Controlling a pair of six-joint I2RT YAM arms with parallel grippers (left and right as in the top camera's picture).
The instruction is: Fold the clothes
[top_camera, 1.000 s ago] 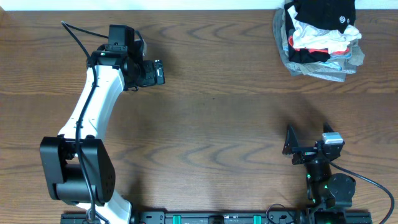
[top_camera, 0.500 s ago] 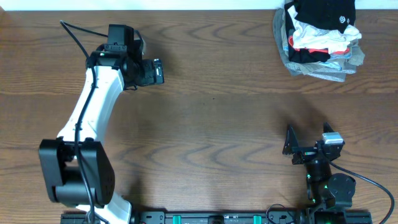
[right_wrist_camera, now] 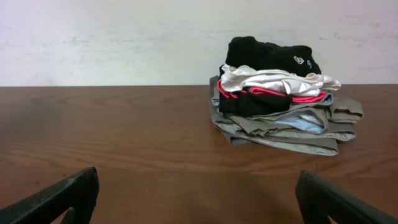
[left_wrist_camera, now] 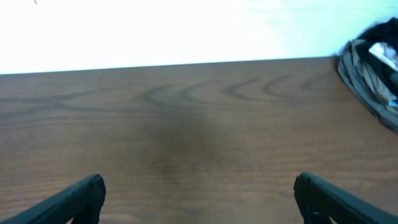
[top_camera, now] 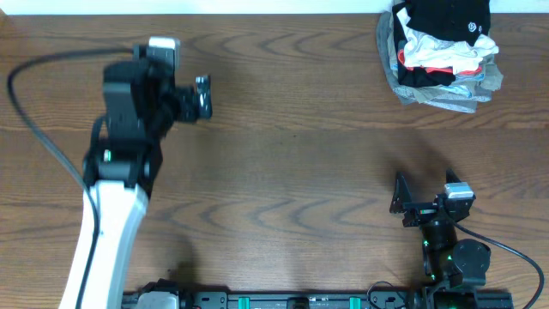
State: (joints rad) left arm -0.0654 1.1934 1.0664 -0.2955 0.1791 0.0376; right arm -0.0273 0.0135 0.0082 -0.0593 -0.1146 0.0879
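The clothes, a black garment (top_camera: 442, 15) with a small white logo, lie bunched on top of a heap at the table's far right corner. They show in the right wrist view as the dark top layer (right_wrist_camera: 267, 53). My left gripper (top_camera: 204, 96) hovers over the far left of the table, far from them; its jaws (left_wrist_camera: 199, 190) are open with bare wood between them. My right gripper (top_camera: 425, 190) sits near the front right edge, pointing towards the heap. It is open (right_wrist_camera: 199, 190) and holds nothing.
The heap (top_camera: 437, 73) of white, red, grey and black garments lies under the black piece, against the back wall. Its grey edge (left_wrist_camera: 370, 78) shows at the right of the left wrist view. Brown wood table (top_camera: 292, 172) stretches between the arms.
The left arm has swung and risen towards the camera, and its gripper has shifted slightly left. The right arm and the heap have not moved.
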